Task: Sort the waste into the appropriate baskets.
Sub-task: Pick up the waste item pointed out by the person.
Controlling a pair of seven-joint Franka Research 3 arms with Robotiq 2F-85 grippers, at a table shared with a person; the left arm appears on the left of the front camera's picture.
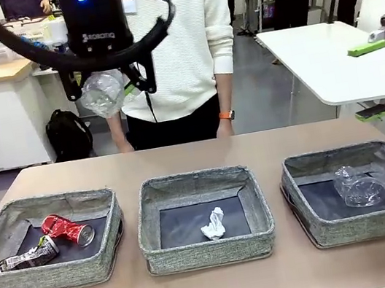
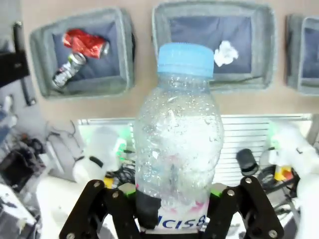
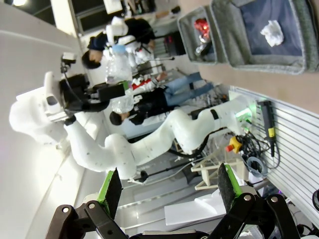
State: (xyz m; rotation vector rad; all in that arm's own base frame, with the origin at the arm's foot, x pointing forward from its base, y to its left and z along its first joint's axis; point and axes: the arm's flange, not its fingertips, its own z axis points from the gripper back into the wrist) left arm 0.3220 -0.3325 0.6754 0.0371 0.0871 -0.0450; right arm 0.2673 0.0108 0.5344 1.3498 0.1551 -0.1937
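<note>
My left gripper [image 1: 110, 84] hangs high above the far table edge, shut on a clear bottle [image 1: 103, 94] with a blue cap [image 2: 185, 59]; its fingers clamp the bottle's [image 2: 177, 144] lower body. Three grey baskets stand in a row. The left basket [image 1: 52, 275] holds a crushed red can [image 1: 66, 229] and a dark can [image 1: 28, 256]. A crumpled paper ball [image 1: 212, 224] lies in the middle basket [image 1: 210, 252]. A clear plastic cup [image 1: 358, 186] rests in the right basket [image 1: 369, 225]. My right gripper [image 1: 378, 80] hovers open at the right edge, holding nothing [image 3: 169, 194].
A person in a white sweater [image 1: 183, 42] stands at the far side, hands at the table edge, an orange watch [image 1: 226, 115] on one wrist. Bare tabletop [image 1: 194, 155] lies between them and the baskets. A white table [image 1: 325, 55] stands behind at the right.
</note>
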